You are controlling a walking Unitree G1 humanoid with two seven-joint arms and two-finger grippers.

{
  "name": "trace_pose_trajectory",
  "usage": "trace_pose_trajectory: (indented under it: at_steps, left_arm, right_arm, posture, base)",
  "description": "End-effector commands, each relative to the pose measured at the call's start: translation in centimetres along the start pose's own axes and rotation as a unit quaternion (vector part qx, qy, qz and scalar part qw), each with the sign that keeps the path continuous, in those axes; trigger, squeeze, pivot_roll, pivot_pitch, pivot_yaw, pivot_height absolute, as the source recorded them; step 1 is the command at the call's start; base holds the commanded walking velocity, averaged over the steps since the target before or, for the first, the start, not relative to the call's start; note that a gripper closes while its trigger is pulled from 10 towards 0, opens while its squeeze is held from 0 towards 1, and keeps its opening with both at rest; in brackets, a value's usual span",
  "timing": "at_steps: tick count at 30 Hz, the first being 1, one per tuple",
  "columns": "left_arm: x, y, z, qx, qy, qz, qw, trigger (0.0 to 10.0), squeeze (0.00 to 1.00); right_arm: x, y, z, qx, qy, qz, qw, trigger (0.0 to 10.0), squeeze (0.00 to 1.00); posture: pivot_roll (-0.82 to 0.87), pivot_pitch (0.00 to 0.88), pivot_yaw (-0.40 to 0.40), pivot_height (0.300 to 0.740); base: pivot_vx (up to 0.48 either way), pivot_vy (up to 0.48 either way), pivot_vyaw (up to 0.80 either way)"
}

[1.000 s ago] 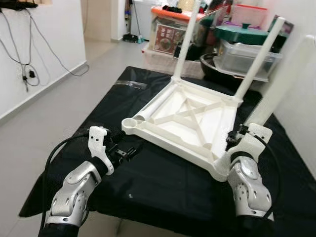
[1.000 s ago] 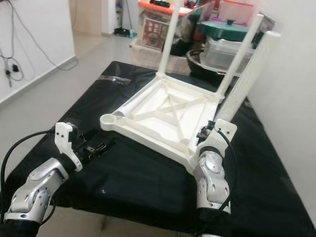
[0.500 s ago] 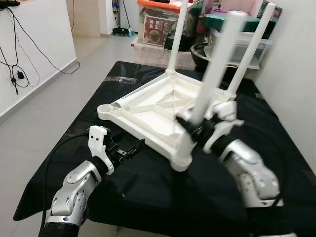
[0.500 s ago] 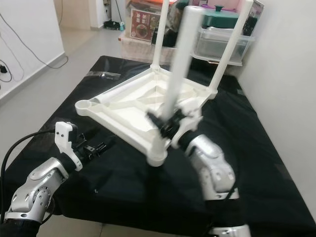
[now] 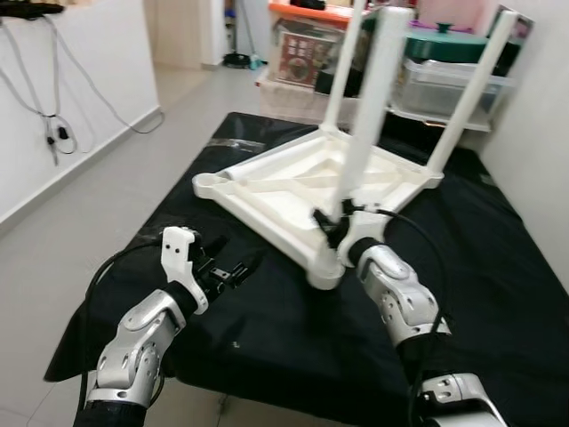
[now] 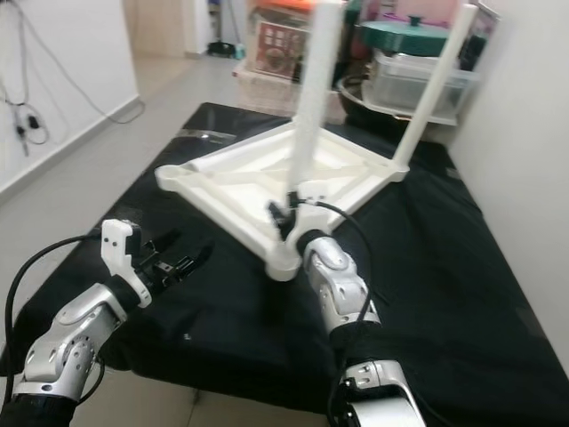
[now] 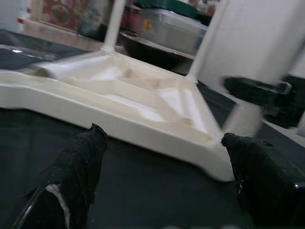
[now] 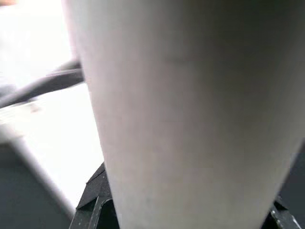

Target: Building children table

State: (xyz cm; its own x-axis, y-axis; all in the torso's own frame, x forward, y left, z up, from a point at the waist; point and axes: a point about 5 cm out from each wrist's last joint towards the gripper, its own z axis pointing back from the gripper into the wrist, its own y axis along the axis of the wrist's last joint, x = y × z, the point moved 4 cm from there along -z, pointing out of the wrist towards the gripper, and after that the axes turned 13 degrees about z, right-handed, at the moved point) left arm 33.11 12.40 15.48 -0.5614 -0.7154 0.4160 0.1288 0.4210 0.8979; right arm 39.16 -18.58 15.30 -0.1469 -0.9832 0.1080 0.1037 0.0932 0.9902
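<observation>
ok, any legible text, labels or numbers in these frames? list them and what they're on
None legible.
Box with a red printed panel, behind the table top: has print, too small and blurred to read.
Table top, the leg in the right gripper, black cloth: no markings seen.
Left gripper: no labels seen.

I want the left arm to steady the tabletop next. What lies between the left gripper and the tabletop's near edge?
Bare black cloth, as the left eye view shows: the open left gripper hovers short of the upturned white tabletop, nothing between.
</observation>
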Motion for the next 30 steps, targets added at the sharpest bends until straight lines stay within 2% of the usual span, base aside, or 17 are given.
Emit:
trace_pose_trajectory:
  at_steps: [1, 4, 7, 8, 11, 12, 13, 14, 15, 16, 17, 24, 25, 27, 28, 29, 30]
  left_arm:
    - [0.2, -0.3, -0.1, -0.009, -0.006, 0.003, 1.000, 10.0, 0.00]
    - [0.2, -0.3, -0.1, -0.007, -0.007, 0.007, 1.000, 10.0, 0.00]
    - [0.3, -0.2, -0.1, -0.007, -0.009, 0.011, 1.000, 10.0, 0.00]
    - [0.3, -0.3, -0.1, -0.009, -0.010, 0.007, 1.000, 10.0, 0.00]
    - [0.3, -0.4, -0.1, -0.010, -0.010, 0.003, 1.000, 10.0, 0.00]
    - [0.3, -0.4, -0.1, -0.011, -0.012, 0.007, 1.000, 10.0, 0.00]
    - [0.2, -0.3, -0.1, -0.012, -0.013, 0.011, 1.000, 10.0, 0.00]
    - [0.2, -0.3, -0.1, -0.012, -0.013, 0.011, 1.000, 10.0, 0.00]
    - [0.3, -0.4, -0.1, -0.013, -0.014, 0.008, 1.000, 10.0, 0.00]
    - [0.3, -0.4, -0.1, -0.013, -0.014, 0.008, 1.000, 10.0, 0.00]
    - [0.2, -0.4, -0.1, -0.012, -0.013, 0.009, 1.000, 10.0, 0.00]
    - [0.2, -0.6, -0.2, -0.009, -0.009, 0.006, 1.000, 10.0, 0.00]
    - [0.3, -0.6, -0.3, -0.010, -0.009, 0.004, 1.000, 10.0, 0.00]
    - [0.3, -0.6, -0.3, -0.010, -0.009, 0.004, 1.000, 10.0, 0.00]
    - [0.3, -0.7, -0.3, -0.010, -0.008, 0.005, 1.000, 10.0, 0.00]
    - [0.2, -0.6, -0.4, -0.009, -0.008, 0.008, 1.000, 10.0, 0.00]
    - [0.2, -0.6, -0.4, -0.009, -0.008, 0.008, 1.000, 10.0, 0.00]
  right_arm:
    - [4.1, -3.5, 1.4, -0.079, -0.115, -0.004, 0.990, 0.0, 0.00]
    - [5.6, -4.4, 3.6, -0.093, -0.170, 0.009, 0.981, 0.0, 0.00]
    - [4.9, -4.8, 4.4, -0.108, -0.156, 0.001, 0.982, 0.0, 0.00]
    - [4.1, -4.8, 4.4, -0.115, -0.134, -0.007, 0.984, 10.0, 0.00]
    - [2.8, -4.1, 4.4, -0.101, -0.094, -0.010, 0.990, 10.0, 0.00]
    - [1.8, -2.9, 4.4, -0.068, -0.053, -0.024, 0.996, 10.0, 0.15]
    - [1.2, -2.1, 4.4, -0.044, -0.027, -0.033, 0.998, 10.0, 1.00]
    - [1.2, -2.1, 4.4, -0.044, -0.027, -0.033, 0.998, 10.0, 1.00]
    - [-0.3, 1.2, 4.2, 0.030, 0.053, -0.060, 0.996, 10.0, 0.96]
    - [-0.3, 1.2, 4.2, 0.030, 0.053, -0.060, 0.996, 10.0, 0.96]
    - [-0.9, 2.4, 4.0, 0.053, 0.089, -0.060, 0.993, 10.0, 0.00]
    - [-2.2, 5.6, 3.7, 0.121, 0.190, -0.011, 0.974, 10.0, 0.00]
    - [-4.4, 5.9, 4.6, 0.152, 0.306, 0.059, 0.938, 10.0, 0.00]
    - [-4.4, 5.9, 4.6, 0.152, 0.306, 0.059, 0.938, 10.0, 0.00]
    - [-5.9, 4.9, 5.3, 0.147, 0.386, 0.113, 0.904, 10.0, 0.00]
    - [-6.5, 4.5, 5.5, 0.144, 0.412, 0.126, 0.891, 10.0, 0.00]
    - [-6.5, 4.5, 5.5, 0.144, 0.412, 0.126, 0.891, 10.0, 0.00]
  posture:
    - [0.05, 0.000, -0.118, 0.740]
    - [0.03, 0.000, -0.107, 0.740]
    - [0.03, 0.000, -0.104, 0.740]
    - [0.02, 0.000, -0.091, 0.740]
    - [0.02, 0.000, -0.091, 0.740]
    - [0.01, 0.000, -0.089, 0.740]
    - [0.01, 0.000, -0.089, 0.740]
    - [0.01, 0.000, -0.089, 0.740]
    - [0.01, 0.000, -0.089, 0.740]
    - [0.01, 0.000, -0.089, 0.740]
    - [0.02, 0.000, -0.096, 0.740]
    - [0.04, 0.000, -0.113, 0.740]
    - [0.04, 0.000, -0.113, 0.740]
    - [0.04, 0.000, -0.113, 0.740]
    - [0.05, 0.000, -0.122, 0.740]
    - [0.05, 0.000, -0.122, 0.740]
    - [0.05, 0.000, -0.122, 0.740]
  base:
    - [0.000, 0.000, 0.00]
    - [0.000, 0.000, 0.00]
    - [0.000, 0.000, 0.00]
    - [0.000, 0.000, 0.00]
    - [0.000, 0.000, 0.00]
    - [0.000, 0.000, 0.00]
    - [0.000, 0.000, 0.00]
    - [0.000, 0.000, 0.00]
    - [0.000, 0.000, 0.00]
    - [0.000, 0.000, 0.00]
    - [0.000, 0.000, 0.00]
    - [0.000, 0.000, 0.00]
    - [0.000, 0.000, 0.00]
    - [0.000, 0.000, 0.00]
    - [0.000, 0.000, 0.00]
    - [0.000, 0.000, 0.00]
    - [0.000, 0.000, 0.00]
